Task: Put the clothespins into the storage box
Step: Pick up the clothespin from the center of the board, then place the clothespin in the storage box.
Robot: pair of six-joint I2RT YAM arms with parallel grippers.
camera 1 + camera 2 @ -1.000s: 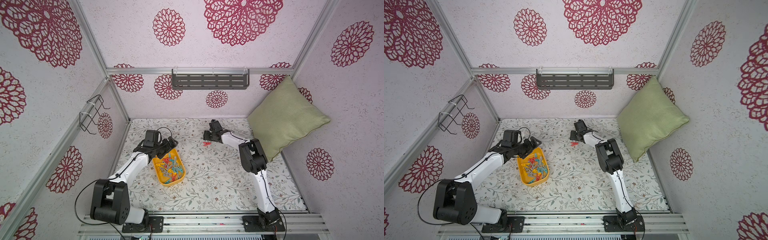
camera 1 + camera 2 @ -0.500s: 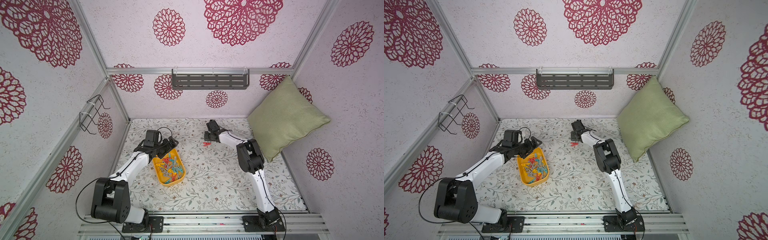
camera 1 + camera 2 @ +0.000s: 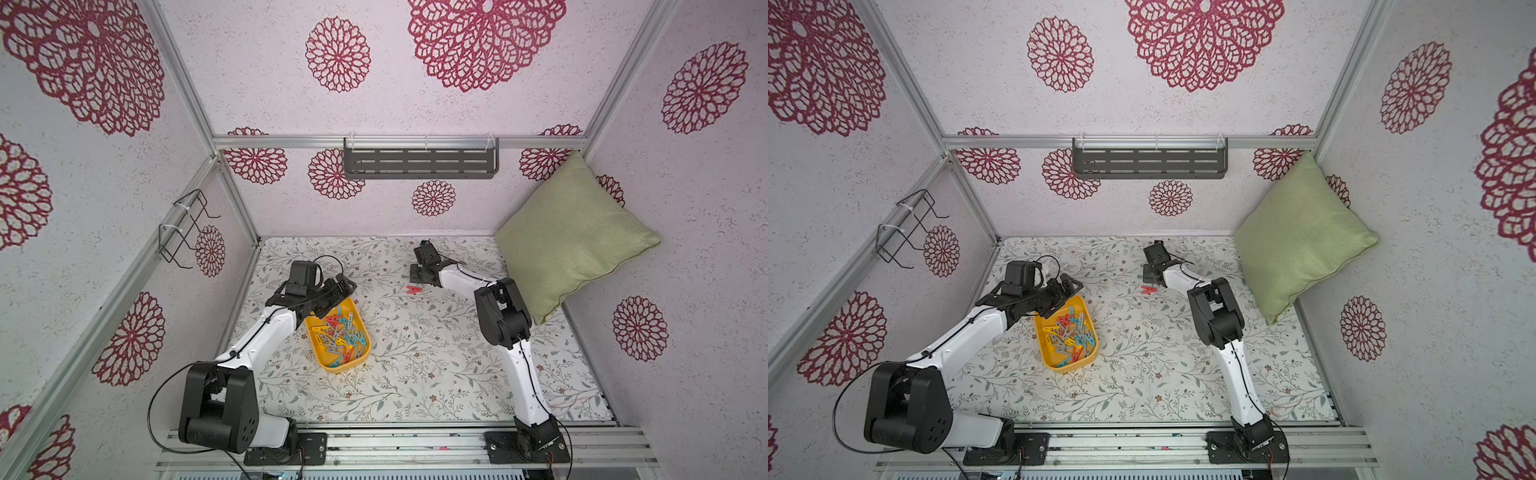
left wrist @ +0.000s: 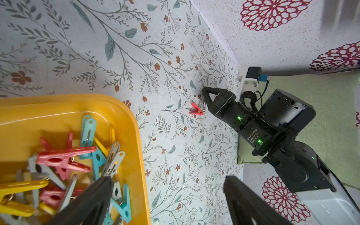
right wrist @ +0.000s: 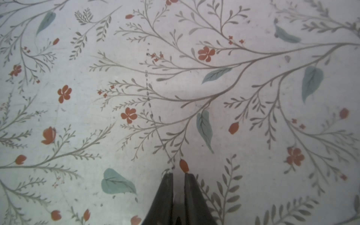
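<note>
Just beside the right gripper (image 5: pixel 178 175), outside its jaws, one red clothespin (image 4: pixel 196 111) lies on the bench (image 3: pixel 415 357). Jaws are nearly together with nothing red between them. Risk: it grips air, or a lift nudges the pin away. Left gripper (image 3: pixel 343 289) is wide and empty over the storage box (image 4: pixel 58 116) corner. Count: two grippers, one box, one loose pin, roughly twenty tangled clothespins (image 3: pixel 338 336) inside.

Storage box (image 3: pixel 332 368) — glossy, smooth yellow plastic; clothespins (image 3: pixel 340 332) inside, shiny moulded plastic. Cushion (image 3: pixel 573 237) at two o'clock: matt woven green cloth. Tabletop (image 3: pixel 415 353) matt floral print — walls (image 3: pixel 249 83) rough, grainy
</note>
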